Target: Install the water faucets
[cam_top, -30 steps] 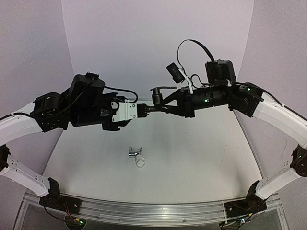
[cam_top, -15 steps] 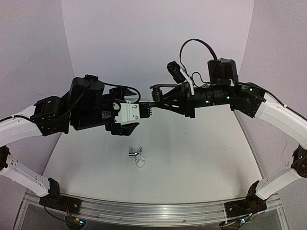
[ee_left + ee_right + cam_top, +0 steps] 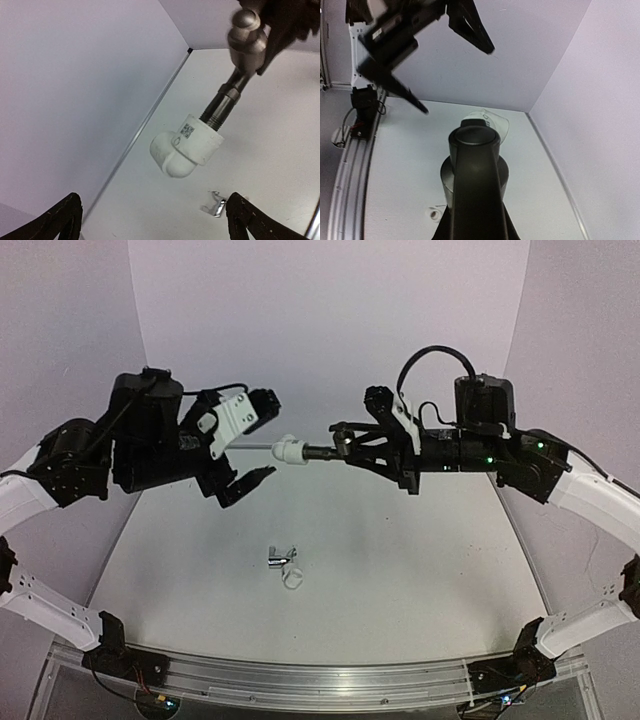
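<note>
My right gripper [image 3: 347, 446] is shut on the matte black faucet [image 3: 322, 452], which it holds level in the air. In the right wrist view the faucet's lever handle [image 3: 475, 185] fills the foreground. A white elbow fitting [image 3: 287, 450] sits on the faucet's threaded stem [image 3: 223, 104]. My left gripper [image 3: 269, 437] is open, its fingers spread wide just left of the elbow [image 3: 186, 149] and clear of it. The shiny chrome faucet [image 3: 282, 557] lies on the table below; it also shows in the left wrist view [image 3: 216, 207].
A small white ring [image 3: 293, 580] lies beside the chrome faucet on the white table [image 3: 420, 580]. Lilac walls close in the back and both sides. A metal rail [image 3: 300, 680] runs along the near edge.
My left gripper has opened, let go of the white elbow and drawn back to the left and upward. The right arm has shifted right with the black faucet, the elbow staying on its stem.
</note>
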`<state>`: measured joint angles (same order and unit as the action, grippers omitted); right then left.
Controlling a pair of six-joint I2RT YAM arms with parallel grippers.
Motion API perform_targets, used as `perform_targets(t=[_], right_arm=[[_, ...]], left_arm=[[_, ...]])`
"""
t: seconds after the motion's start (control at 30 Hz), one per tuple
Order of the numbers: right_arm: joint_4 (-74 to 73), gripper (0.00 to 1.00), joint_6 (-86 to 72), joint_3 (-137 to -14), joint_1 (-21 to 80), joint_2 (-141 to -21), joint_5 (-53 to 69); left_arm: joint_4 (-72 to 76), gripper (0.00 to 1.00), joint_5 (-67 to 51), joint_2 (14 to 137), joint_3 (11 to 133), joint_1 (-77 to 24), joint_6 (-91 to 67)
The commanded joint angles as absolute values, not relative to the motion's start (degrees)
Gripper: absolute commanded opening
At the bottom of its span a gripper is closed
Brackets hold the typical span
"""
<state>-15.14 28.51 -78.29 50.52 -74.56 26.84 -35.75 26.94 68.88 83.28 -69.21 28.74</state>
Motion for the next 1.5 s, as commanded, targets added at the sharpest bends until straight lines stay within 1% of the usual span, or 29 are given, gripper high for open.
perform_targets(t=[0.0, 0.1, 0.2, 0.27, 0.33, 0.43, 0.53, 0.63, 0.73, 0.87, 1.0, 1.13, 1.33, 1.4, 1.47], right_arm=[[0.23, 0.00, 38.10, -74.11, 50.71, -68.59, 19.51], [5.19, 0.00, 41.26, -71.02, 50.71, -66.36, 18.32], [7.91, 0.00, 45.56, -68.67, 50.71, -64.62, 19.02], [9.08, 0.00, 49.54, -67.27, 50.71, -63.69, 20.30], [9.22, 0.00, 52.13, -66.43, 50.71, -62.98, 21.38], [9.31, 0.00, 53.41, -65.36, 50.71, -61.89, 23.00], [9.32, 0.00, 55.06, -64.09, 50.71, -60.95, 24.84], [9.32, 0.00, 56.00, -63.67, 50.71, -60.75, 25.83], [9.32, 0.00, 56.67, -63.97, 50.71, -61.09, 26.78], [9.45, 0.00, 58.15, -64.41, 50.71, -61.83, 29.25], [9.66, 0.00, 57.53, -65.50, 50.71, -63.05, 31.81], [9.75, 0.00, 56.80, -66.51, 50.71, -64.41, 32.60], [9.76, 0.00, 55.72, -67.58, 50.71, -66.00, 32.06], [9.84, 0.00, 55.41, -67.87, 50.71, -66.39, 31.53], [9.84, 0.00, 55.29, -68.01, 50.71, -66.67, 31.06]], left_arm=[[-50.06, 1.00, 25.67, 69.13, 92.64, -68.61, 2.03], [-55.99, 1.00, 14.71, 72.88, 95.77, -65.66, -10.15], [-57.19, 1.00, -6.42, 76.86, 97.32, -57.41, -21.56], [-57.76, 1.00, -14.54, 79.83, 99.34, -53.80, -26.28], [-54.90, 1.00, -25.80, 81.71, 100.91, -49.92, -28.32], [-47.24, 0.98, -40.39, 81.67, 100.09, -45.76, -31.81], [-39.48, 0.95, -49.19, 82.04, 98.69, -43.31, -36.02], [-33.15, 0.91, -56.34, 82.58, 96.84, -43.07, -40.29], [-27.68, 0.88, -60.22, 82.69, 94.13, -43.01, -44.38], [-27.43, 0.86, -59.21, 83.49, 94.55, -43.07, -45.29], [-27.46, 0.81, -59.35, 85.29, 96.18, -43.05, -45.37], [-26.42, 0.73, -60.41, 85.80, 95.82, -43.06, -45.24], [-23.66, 0.59, -62.21, 85.72, 94.12, -43.06, -46.60], [-23.49, 0.55, -63.41, 85.93, 93.81, -43.04, -46.78], [-22.95, 0.54, -64.23, 85.96, 93.28, -43.03, -47.18]])
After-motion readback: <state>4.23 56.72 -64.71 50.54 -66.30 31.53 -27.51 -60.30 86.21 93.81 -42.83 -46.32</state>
